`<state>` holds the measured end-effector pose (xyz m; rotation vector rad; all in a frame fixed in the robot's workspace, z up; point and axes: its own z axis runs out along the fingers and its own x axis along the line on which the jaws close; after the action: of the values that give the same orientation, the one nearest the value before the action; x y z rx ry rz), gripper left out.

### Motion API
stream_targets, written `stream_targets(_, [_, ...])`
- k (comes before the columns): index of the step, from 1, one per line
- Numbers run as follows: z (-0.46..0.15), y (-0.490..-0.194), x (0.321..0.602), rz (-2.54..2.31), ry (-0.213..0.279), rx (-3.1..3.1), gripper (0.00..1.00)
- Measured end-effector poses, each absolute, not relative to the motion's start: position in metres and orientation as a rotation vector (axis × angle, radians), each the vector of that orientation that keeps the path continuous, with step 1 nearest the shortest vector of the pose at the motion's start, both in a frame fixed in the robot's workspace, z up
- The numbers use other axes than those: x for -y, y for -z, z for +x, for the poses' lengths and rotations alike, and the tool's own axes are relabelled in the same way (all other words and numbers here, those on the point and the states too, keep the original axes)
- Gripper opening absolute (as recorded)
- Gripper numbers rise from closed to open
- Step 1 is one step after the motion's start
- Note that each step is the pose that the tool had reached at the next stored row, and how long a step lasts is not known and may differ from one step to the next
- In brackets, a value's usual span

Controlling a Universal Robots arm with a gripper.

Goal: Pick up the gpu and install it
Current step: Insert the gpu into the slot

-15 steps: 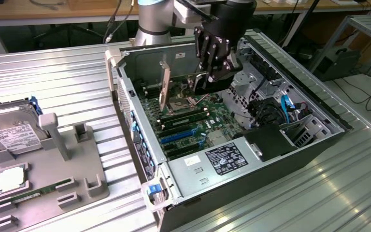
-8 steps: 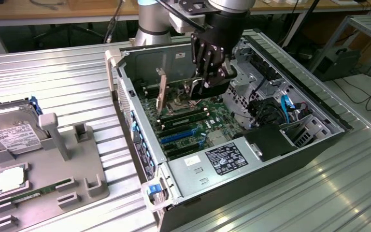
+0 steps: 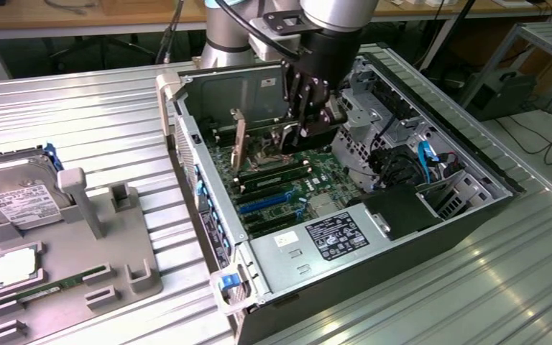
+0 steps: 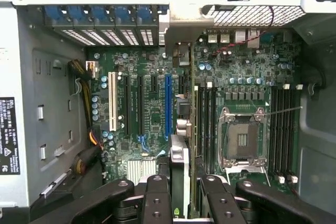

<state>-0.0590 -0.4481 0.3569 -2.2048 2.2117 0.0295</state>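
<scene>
The gpu (image 3: 268, 138) stands on edge inside the open PC case (image 3: 209, 208), low over the motherboard (image 3: 300, 183). My gripper (image 3: 307, 118) reaches down into the case and is shut on it. In the wrist view the gpu (image 4: 179, 163) is seen edge-on between my two fingers (image 4: 157, 198). It runs toward the case's rear, and its silver bracket (image 4: 181, 24) is still short of the slot openings. The card lies between the blue slot (image 4: 168, 103) and the RAM slots (image 4: 205, 119). Whether it is seated in a slot I cannot tell.
The bare CPU socket (image 4: 241, 140) sits beside the RAM slots. A drive cage and cables (image 3: 420, 162) crowd the case's far side. At the exterior view's left a grey fixture (image 3: 113, 244) holds a hard drive (image 3: 22, 198), a chip (image 3: 15, 266) and a green RAM stick (image 3: 55, 287).
</scene>
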Motion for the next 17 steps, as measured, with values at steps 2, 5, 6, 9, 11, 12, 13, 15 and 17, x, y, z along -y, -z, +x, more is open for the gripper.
stream_targets(2, [-0.059,-0.355,0.446,-2.203,-0.029,-2.214,0.27])
stream_targets(5, [-0.060,-0.352,0.444,-2.202,-0.029,-2.214,0.27])
stream_targets(6, [-0.061,-0.352,0.444,-2.202,-0.029,-2.214,0.27])
stream_targets(9, [-0.066,-0.349,0.444,-2.202,-0.029,-2.215,0.27])
stream_targets(11, [-0.067,-0.346,0.444,-2.202,-0.029,-2.215,0.27])
stream_targets(12, [-0.067,-0.344,0.444,-2.202,-0.029,-2.215,0.27])
stream_targets(13, [-0.068,-0.342,0.444,-2.202,-0.029,-2.214,0.27])
stream_targets(15, [-0.068,-0.338,0.444,-2.202,-0.029,-2.215,0.27])
stream_targets(17, [-0.070,-0.334,0.444,-2.202,-0.029,-2.215,0.27])
